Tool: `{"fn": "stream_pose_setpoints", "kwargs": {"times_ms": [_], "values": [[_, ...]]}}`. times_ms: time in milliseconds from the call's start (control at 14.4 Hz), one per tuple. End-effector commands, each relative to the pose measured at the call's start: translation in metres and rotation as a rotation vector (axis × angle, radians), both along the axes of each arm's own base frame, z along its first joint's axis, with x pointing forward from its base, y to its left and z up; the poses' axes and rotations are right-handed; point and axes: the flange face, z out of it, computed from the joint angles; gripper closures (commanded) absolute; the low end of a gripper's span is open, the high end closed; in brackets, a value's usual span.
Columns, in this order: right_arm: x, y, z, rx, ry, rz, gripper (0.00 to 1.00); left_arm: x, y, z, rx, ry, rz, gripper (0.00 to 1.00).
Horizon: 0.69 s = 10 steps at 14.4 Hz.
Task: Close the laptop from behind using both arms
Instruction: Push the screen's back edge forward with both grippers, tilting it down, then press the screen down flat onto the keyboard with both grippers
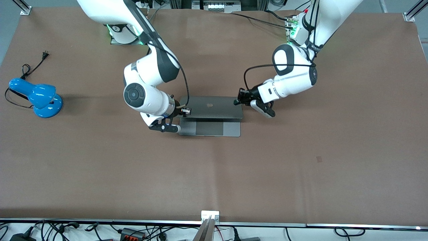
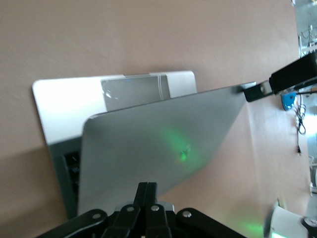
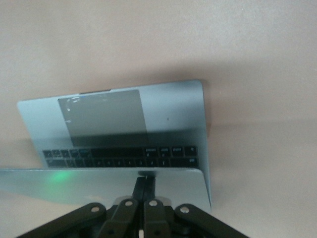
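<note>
The silver-grey laptop [image 1: 210, 107] sits mid-table, its lid with the apple logo tilted well down over the base and trackpad [image 1: 210, 128]. My left gripper [image 1: 240, 99] is shut, with its fingertips against the lid's back at the corner toward the left arm's end. My right gripper [image 1: 185, 111] is shut against the lid's corner toward the right arm's end. In the left wrist view my shut left gripper [image 2: 147, 184] rests on the lid [image 2: 158, 144]. In the right wrist view my shut right gripper [image 3: 145, 179] touches the lid's edge [image 3: 99, 186] above the keyboard [image 3: 124, 156].
A blue desk lamp [image 1: 38, 95] with a black cord lies near the table edge at the right arm's end. Brown table surface [image 1: 214, 174] spreads wide nearer the front camera. Cables hang along the table's edge nearest the front camera.
</note>
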Motion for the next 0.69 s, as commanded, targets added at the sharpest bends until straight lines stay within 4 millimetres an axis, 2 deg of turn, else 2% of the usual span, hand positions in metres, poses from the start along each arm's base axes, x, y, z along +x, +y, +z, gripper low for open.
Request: {"fn": "stream_pose_setpoints", "kwargs": {"times_ms": [0,139,347,486,625], "values": [[0.013,0.005,-0.015,-0.008,-0.024,-0.001,1.00,0.026,-0.003,-0.037,-0.027,-0.044,0.031,1.00],[0.017,0.006,-0.028,-0.008,-0.034,-0.010,1.00,0.035,-0.002,-0.055,-0.030,-0.058,0.047,1.00],[0.025,0.005,-0.047,-0.018,-0.029,-0.022,1.00,0.042,-0.009,-0.067,-0.036,-0.061,0.070,1.00],[0.029,0.004,-0.051,-0.020,-0.031,-0.024,1.00,0.042,-0.013,-0.074,-0.037,-0.054,0.076,1.00],[0.030,0.004,-0.059,-0.023,-0.031,-0.027,1.00,0.046,-0.004,-0.087,-0.023,-0.042,0.090,1.00]]}}
